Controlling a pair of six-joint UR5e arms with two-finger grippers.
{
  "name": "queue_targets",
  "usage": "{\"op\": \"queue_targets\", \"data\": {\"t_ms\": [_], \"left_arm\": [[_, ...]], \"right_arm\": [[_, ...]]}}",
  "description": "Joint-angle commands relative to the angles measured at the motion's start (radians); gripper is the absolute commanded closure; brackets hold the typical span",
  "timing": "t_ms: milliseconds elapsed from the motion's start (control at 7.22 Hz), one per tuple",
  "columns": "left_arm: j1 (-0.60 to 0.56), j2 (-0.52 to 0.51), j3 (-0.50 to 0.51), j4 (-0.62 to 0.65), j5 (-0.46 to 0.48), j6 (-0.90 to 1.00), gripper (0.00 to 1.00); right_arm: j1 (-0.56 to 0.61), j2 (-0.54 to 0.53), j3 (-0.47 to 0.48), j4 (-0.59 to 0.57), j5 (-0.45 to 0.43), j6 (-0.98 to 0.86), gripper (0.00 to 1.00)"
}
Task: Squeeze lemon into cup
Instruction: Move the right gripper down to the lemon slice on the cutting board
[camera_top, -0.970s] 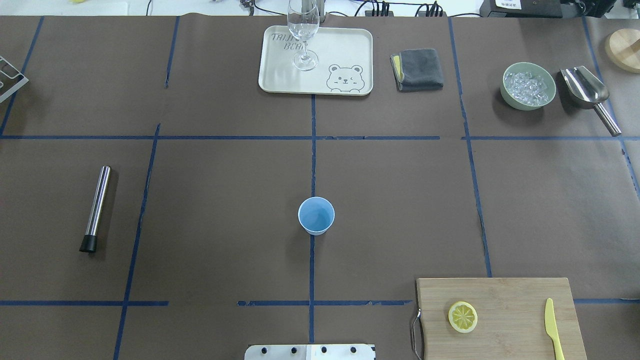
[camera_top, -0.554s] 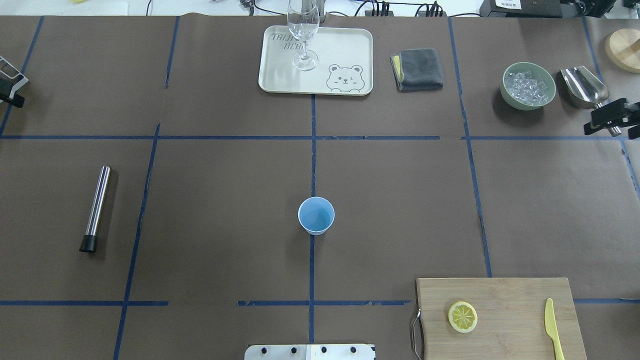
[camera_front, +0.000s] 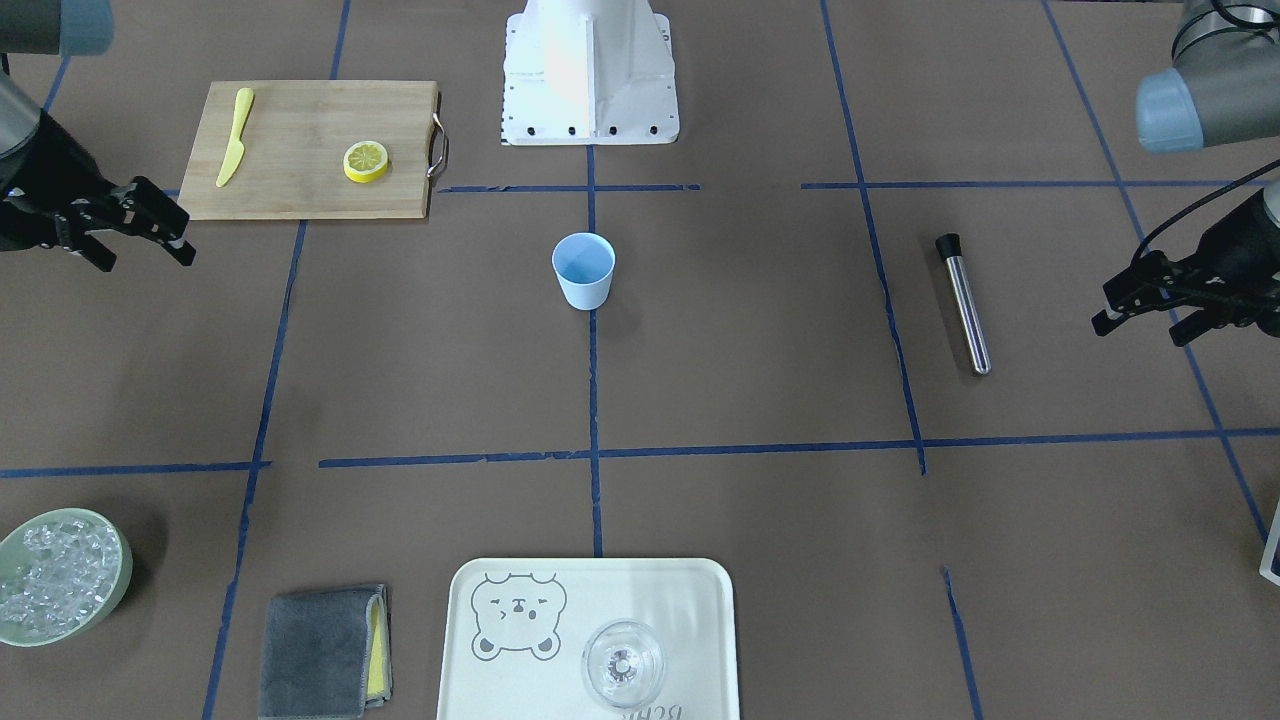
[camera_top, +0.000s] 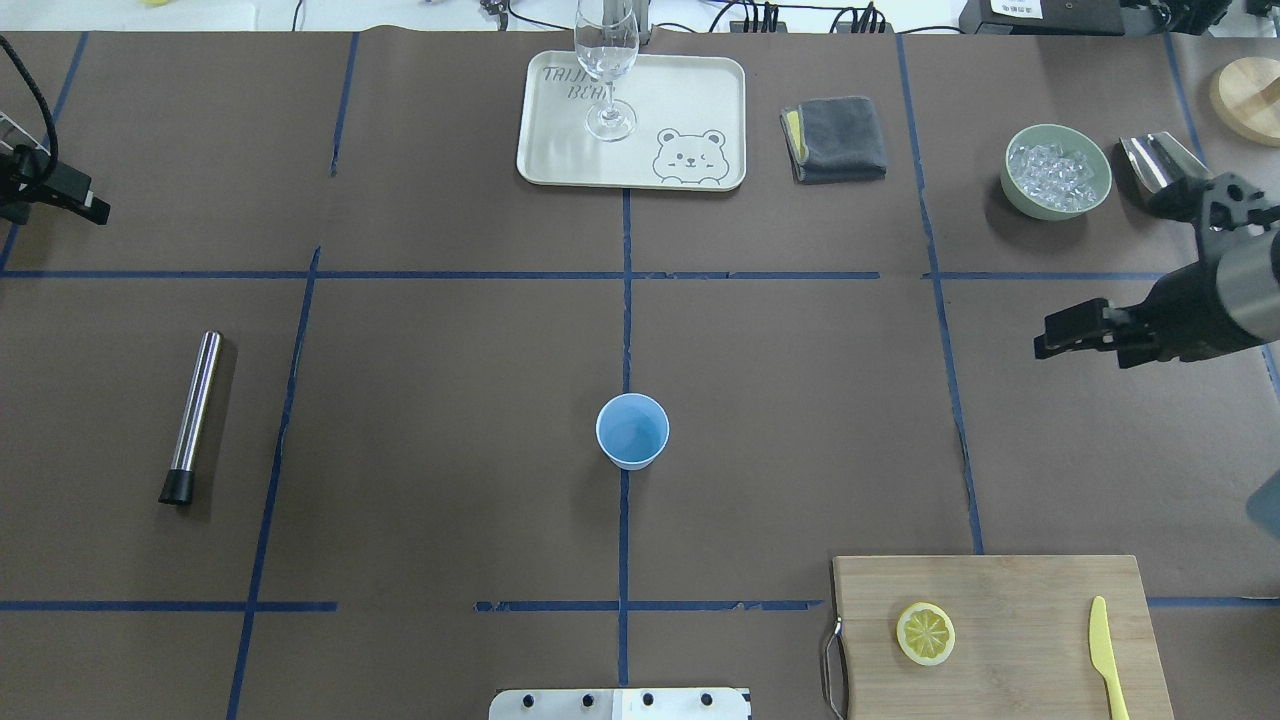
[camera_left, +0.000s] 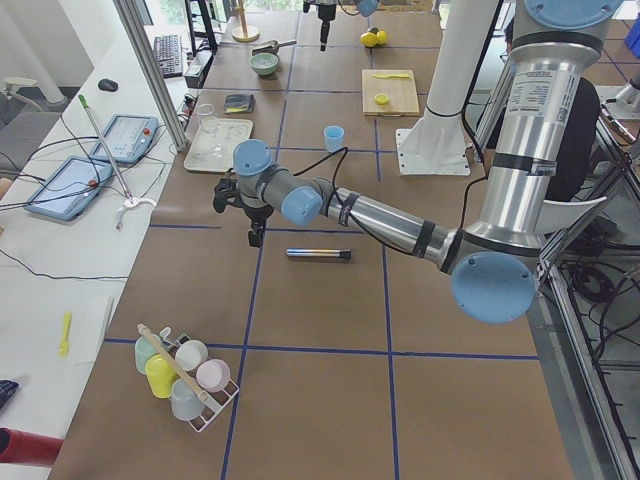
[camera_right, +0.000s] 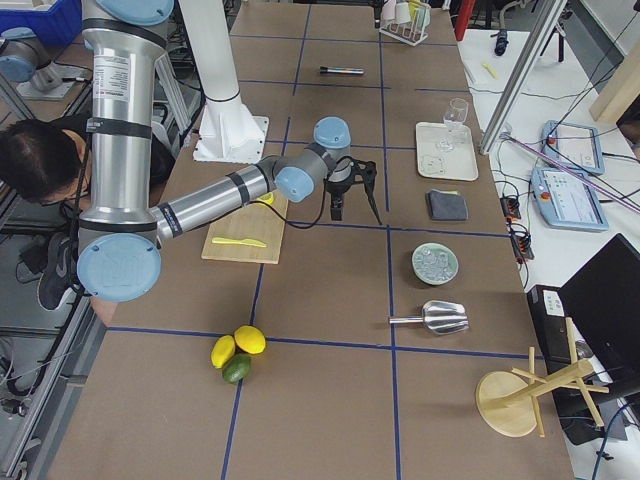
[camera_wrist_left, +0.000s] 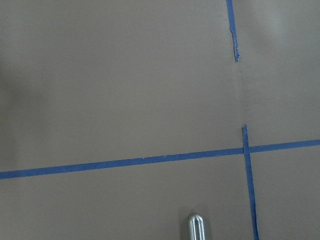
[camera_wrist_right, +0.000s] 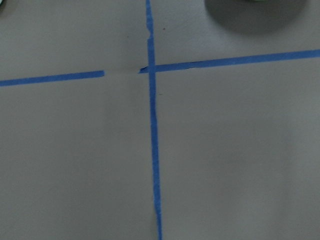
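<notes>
Now our left gripper (camera_front: 1140, 328) and right gripper (camera_front: 145, 250) both hang spread wide and empty above the table (camera_top: 420, 400). We see the lemon (camera_top: 925, 633) on the board (camera_top: 1020, 600), well apart from the cup (camera_top: 632, 430).

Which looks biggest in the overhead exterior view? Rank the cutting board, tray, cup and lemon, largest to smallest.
1. cutting board, even though the frame's bottom edge cuts it off; it also lies nearest the camera
2. tray
3. cup
4. lemon, only slightly smaller than the cup
</notes>
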Motion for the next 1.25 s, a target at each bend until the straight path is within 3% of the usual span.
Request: {"op": "queue_targets", "data": {"t_ms": [0, 139, 416, 554, 1108], "left_arm": [[0.009, 0.002, -0.012, -0.021, 0.005, -0.025, 0.0], [0.009, 0.002, -0.016, -0.021, 0.005, -0.025, 0.0], [0.009, 0.003, -0.024, -0.022, 0.005, -0.025, 0.0], [0.009, 0.005, -0.024, -0.022, 0.005, -0.022, 0.0], [0.009, 0.003, -0.024, -0.022, 0.005, -0.022, 0.0]], "right_arm": [[-0.196, -0.026, 0.088, 0.026, -0.129, 0.143, 0.0], [-0.3, -0.037, 0.131, 0.02, -0.218, 0.23, 0.0], [-0.571, -0.04, 0.154, -0.026, -0.484, 0.38, 0.0], [-0.648, -0.04, 0.154, -0.027, -0.551, 0.425, 0.0], [-0.744, -0.04, 0.117, -0.031, -0.581, 0.439, 0.0]]}}
